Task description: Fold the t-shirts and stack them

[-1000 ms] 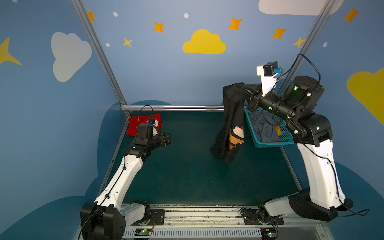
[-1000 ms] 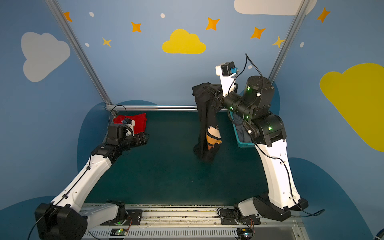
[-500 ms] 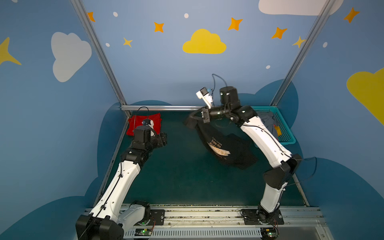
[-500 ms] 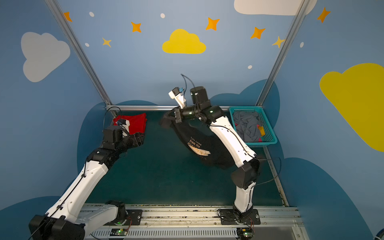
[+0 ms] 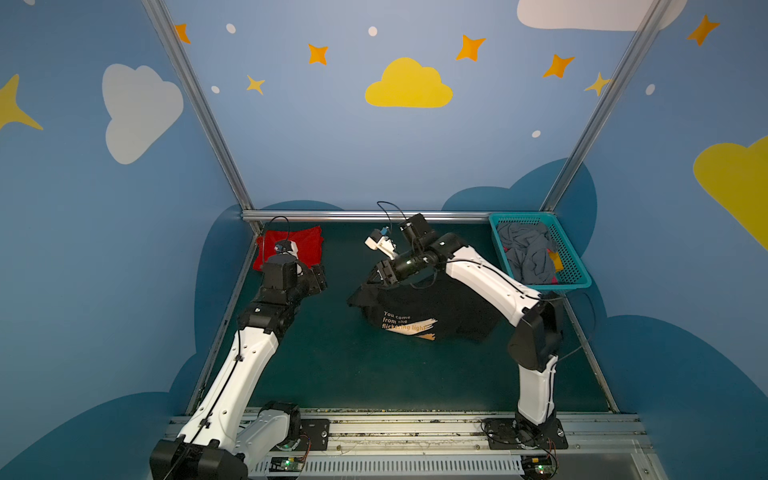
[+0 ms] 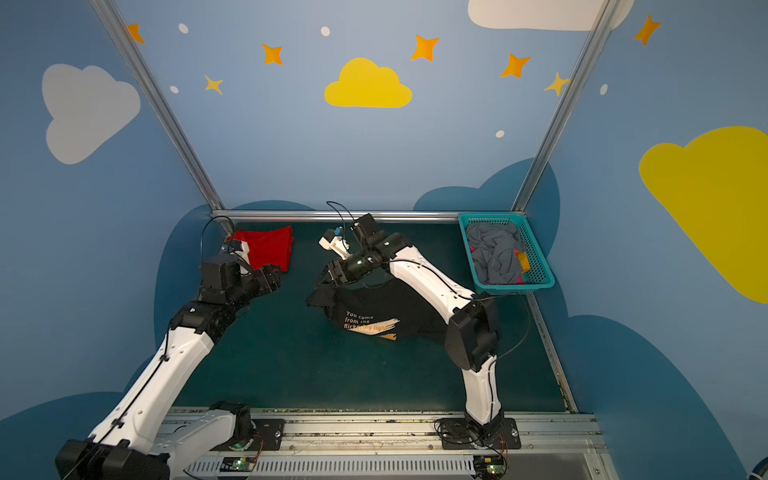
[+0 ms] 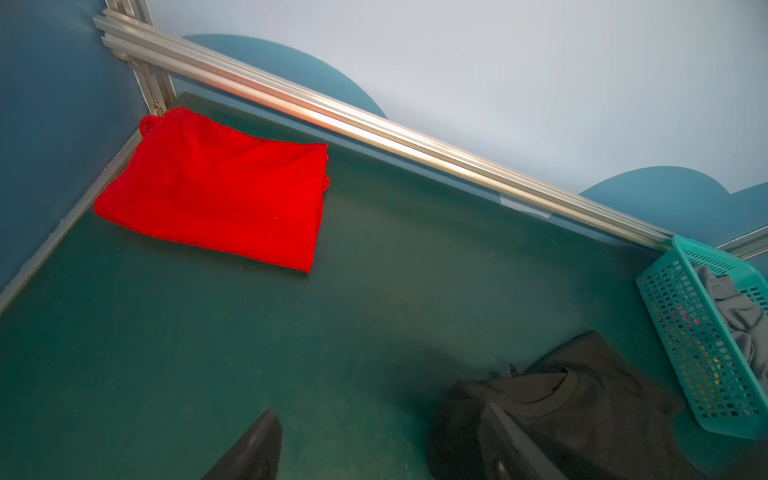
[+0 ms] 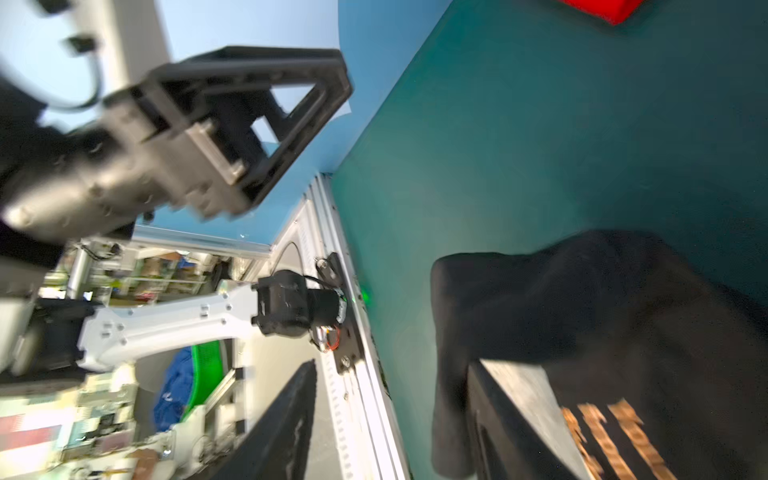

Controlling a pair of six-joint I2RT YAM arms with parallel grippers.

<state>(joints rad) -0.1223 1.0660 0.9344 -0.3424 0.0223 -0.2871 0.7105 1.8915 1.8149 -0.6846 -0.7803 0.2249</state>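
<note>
The black t-shirt (image 5: 432, 311) with cream lettering and brush-strokes lies crumpled on the green table in both top views (image 6: 390, 307). My right gripper (image 5: 377, 277) hovers low at its far left corner, open. In the right wrist view the right gripper (image 8: 390, 419) shows both fingers apart, with black cloth (image 8: 602, 311) draped against one finger (image 8: 511, 399). The folded red t-shirt (image 5: 305, 245) lies in the far left corner. My left gripper (image 5: 320, 280) stands open and empty just in front of it. In the left wrist view the left gripper (image 7: 378, 444) shows bare table between its fingers.
A teal mesh basket (image 5: 519, 217) stands at the far right corner, with grey and other coloured clothes in it. Aluminium rails (image 5: 365, 216) border the table at the back and both sides. The right arm's elbow (image 5: 536, 332) stands beside the black shirt's right side.
My right arm swung the black shirt from beside the basket to mid-table, lowered it and opened. The shirt now lies on the table. My left arm barely moved.
</note>
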